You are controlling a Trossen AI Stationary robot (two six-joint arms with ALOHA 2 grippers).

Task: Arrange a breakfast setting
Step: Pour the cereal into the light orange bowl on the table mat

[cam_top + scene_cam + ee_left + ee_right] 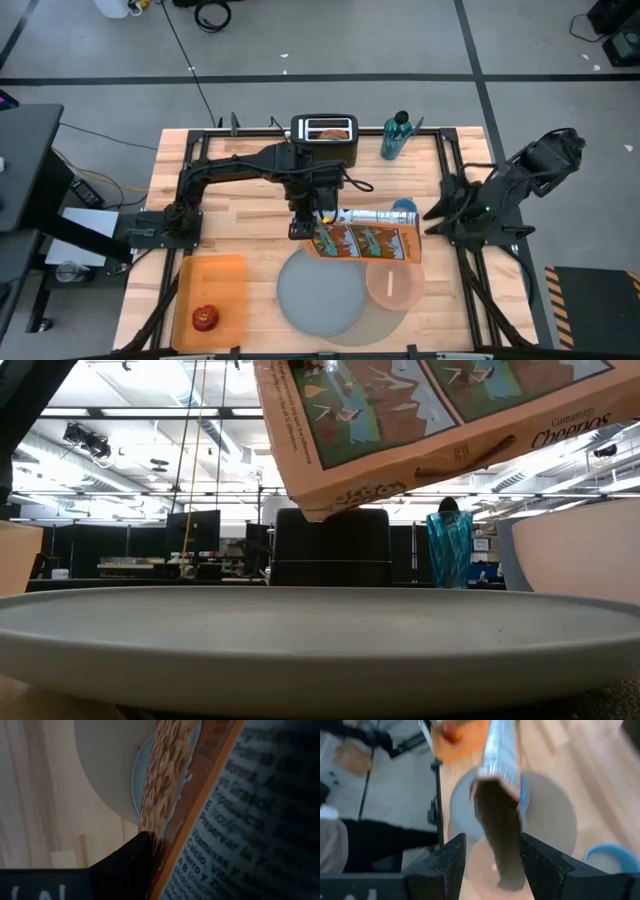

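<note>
**Cereal box tipped over the bowl**

The left gripper (303, 226) has its fingers pinched on the near-left end of the cereal box (365, 242), holding it off the bench (250, 170) and lying almost flat. The box's long axis runs from those fingers out toward the right side, so its far end hangs directly above the pink bowl (392, 283); the right wrist view looks straight into that open end (dark inside, nothing seen falling). My guess is that pouring is the step in hand, and it turns on keeping the open end over the bowl, which sits past and slightly nearer than the fingers.

Beyond the box, the plate (320, 293) rests on the mat (385, 322) beside the bowl, the cup (404, 209) stands just behind the box, and the apple (205, 317) lies on the orange board (210, 275) well to the left.

The right gripper (490, 865) waits at the right edge, fingers spread and empty. Neither arm is plainly the nearer one.
</note>
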